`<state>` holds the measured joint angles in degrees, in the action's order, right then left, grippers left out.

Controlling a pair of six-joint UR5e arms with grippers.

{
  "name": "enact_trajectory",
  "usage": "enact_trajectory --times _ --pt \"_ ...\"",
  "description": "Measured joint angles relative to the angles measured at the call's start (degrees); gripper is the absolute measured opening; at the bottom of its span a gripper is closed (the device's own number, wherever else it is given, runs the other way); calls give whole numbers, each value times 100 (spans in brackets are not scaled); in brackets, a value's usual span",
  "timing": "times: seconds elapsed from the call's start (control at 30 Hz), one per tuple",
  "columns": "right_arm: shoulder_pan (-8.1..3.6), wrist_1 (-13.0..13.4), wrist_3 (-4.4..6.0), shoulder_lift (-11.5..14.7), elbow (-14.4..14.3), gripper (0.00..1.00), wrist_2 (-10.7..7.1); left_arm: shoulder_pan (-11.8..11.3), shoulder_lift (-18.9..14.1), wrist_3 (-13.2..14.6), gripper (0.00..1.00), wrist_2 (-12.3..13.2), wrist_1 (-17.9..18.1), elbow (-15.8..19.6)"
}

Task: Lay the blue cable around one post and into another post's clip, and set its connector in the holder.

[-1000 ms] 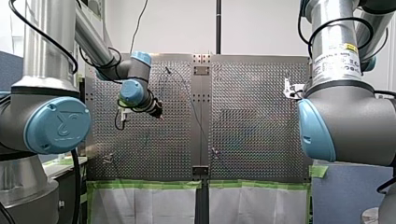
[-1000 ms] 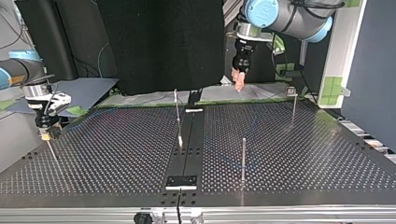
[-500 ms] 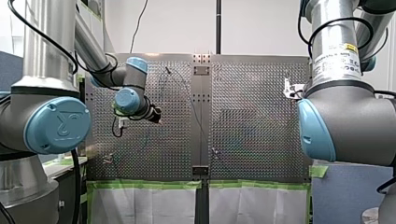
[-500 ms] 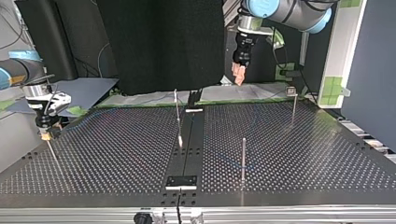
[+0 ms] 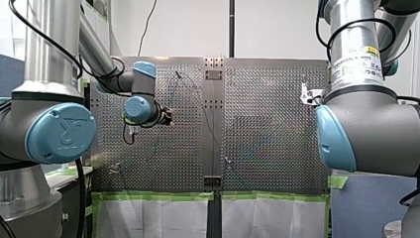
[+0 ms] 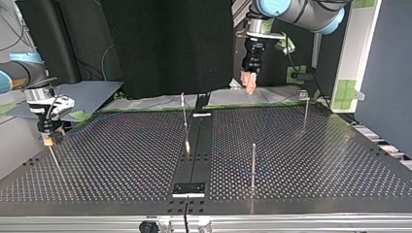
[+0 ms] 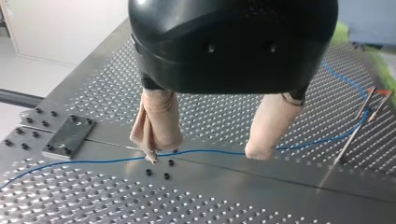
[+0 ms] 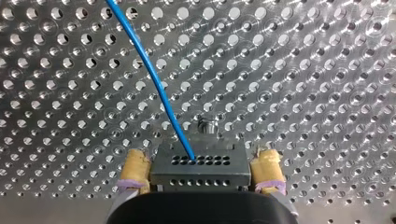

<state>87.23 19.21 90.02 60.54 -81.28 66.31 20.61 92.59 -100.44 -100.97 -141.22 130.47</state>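
In the left wrist view the thin blue cable (image 7: 219, 150) lies flat across the perforated table and runs to a slim post (image 7: 351, 140) beside my left gripper. My left gripper (image 7: 204, 154) hangs above the cable with its beige fingers (image 7: 158, 122) wide apart and nothing between them. Seen from the top view, it (image 6: 250, 83) hovers over the table's far edge. The right wrist view has the cable (image 8: 156, 88) ending in a dark grey connector (image 8: 198, 167). My right gripper (image 8: 200, 173) holds that connector, its yellow pads (image 8: 135, 170) beside it.
Upright posts stand in the top view at the middle (image 6: 184, 119), near right (image 6: 253, 165) and far right (image 6: 305, 110). A black plate (image 6: 189, 189) sits at the near edge. A thin post (image 6: 52, 156) stands below my right gripper (image 6: 47, 139).
My left arm's wrist has turned and its gripper has shifted slightly above the table's far edge. My right arm has not moved.
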Motion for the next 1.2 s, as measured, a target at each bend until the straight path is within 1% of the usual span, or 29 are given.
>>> enact_trajectory --times 0.17,0.6,0.87,1.0,1.2 --pt "0 -29 0 0 0 99 -6 5 0 35 100 -63 221 1" --pt "14 -41 -75 -1 0 99 -98 8 8 7 100 -67 805 3" --pt "12 -30 -87 -1 -1 99 -139 -13 8 -9 100 -53 1207 3" --pt "-2 -12 -88 0 -1 99 -143 -17 8 -20 100 -50 1299 3" --pt "-13 10 -88 0 -2 99 -141 -23 8 -35 100 -44 1322 3"
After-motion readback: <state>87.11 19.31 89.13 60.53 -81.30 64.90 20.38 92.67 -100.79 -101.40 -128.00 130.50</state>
